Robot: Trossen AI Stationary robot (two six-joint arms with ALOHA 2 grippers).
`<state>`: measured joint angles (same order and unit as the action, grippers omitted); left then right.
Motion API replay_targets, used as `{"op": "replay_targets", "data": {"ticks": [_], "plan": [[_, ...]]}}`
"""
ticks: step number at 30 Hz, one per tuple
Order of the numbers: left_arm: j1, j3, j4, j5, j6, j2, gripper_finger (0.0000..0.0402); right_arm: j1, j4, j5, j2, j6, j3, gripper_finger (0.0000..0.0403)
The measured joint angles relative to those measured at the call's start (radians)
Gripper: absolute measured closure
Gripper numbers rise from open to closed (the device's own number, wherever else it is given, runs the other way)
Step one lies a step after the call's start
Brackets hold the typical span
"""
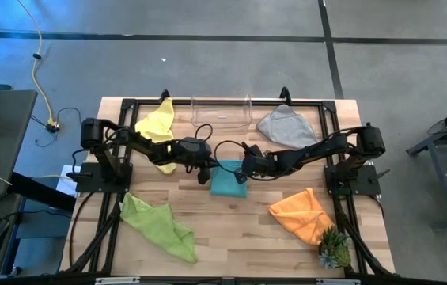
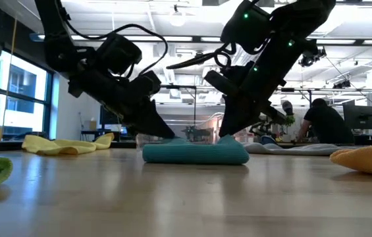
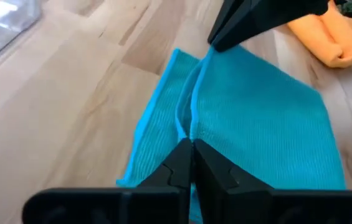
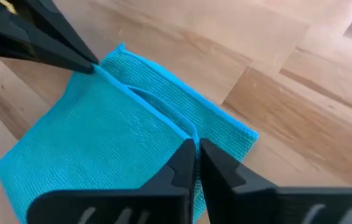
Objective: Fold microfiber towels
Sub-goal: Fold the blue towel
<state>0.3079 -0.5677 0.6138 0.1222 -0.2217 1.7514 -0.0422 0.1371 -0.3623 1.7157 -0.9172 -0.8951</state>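
Note:
A teal blue towel [image 1: 228, 182] lies folded at the middle of the table, resting flat on the wood. My left gripper [image 1: 205, 174] is shut on it at its left side and my right gripper [image 1: 242, 174] is shut on it at its right side, both slanting down. A narrow strip of the lower layer [image 3: 157, 124] shows beyond the upper layer's edge, on the far side. The yellow towel [image 1: 158, 127], grey towel [image 1: 286, 127], orange towel [image 1: 302, 214] and lime green towel [image 1: 156, 226] lie crumpled around it. My left gripper pinches the upper layer's far edge [image 3: 191, 127] at its left end between the two fingers, slanting down from the table's left. The edge stands up as a small ridge by the fingertips; the towel stays on the table. My right gripper pinches the same upper edge [image 4: 185, 127] at its right end between the two fingers, slanting down from the table's right. The cloth puckers a little at the fingertips, and the towel lies flat on the wood.
A clear plastic bin [image 1: 221, 113] stands at the far edge, between the yellow and grey towels. A small green spiky plant [image 1: 334, 249] sits at the near right corner beside the orange towel. A person [image 2: 327, 122] sits in the room beyond the table.

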Motion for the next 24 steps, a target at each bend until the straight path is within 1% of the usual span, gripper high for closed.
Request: {"op": "replay_targets", "data": {"ticks": [6, 11, 16, 20, 24], "plan": [[0.001, 0.028, 0.0, -0.075, -0.02, -0.043, 0.04, 0.0, -0.023, -0.043, -0.004, 0.033, 0.0, 0.0397], [0.001, 0.028, 0.004, -0.097, -0.037, -0.043, 0.0401, -0.004, -0.06, -0.104, -0.005, 0.089, 0.0, 0.0401], [0.001, 0.028, 0.013, -0.165, -0.054, -0.043, 0.0401, -0.005, -0.043, -0.155, -0.01, 0.107, 0.0, 0.0402], [0.007, 0.028, 0.013, -0.209, -0.065, -0.043, 0.0401, 0.009, -0.012, -0.159, 0.004, 0.106, 0.002, 0.0402], [0.007, 0.028, 0.013, -0.241, -0.065, -0.043, 0.0401, 0.03, -0.029, -0.156, 0.041, 0.113, 0.0, 0.0402]]}}
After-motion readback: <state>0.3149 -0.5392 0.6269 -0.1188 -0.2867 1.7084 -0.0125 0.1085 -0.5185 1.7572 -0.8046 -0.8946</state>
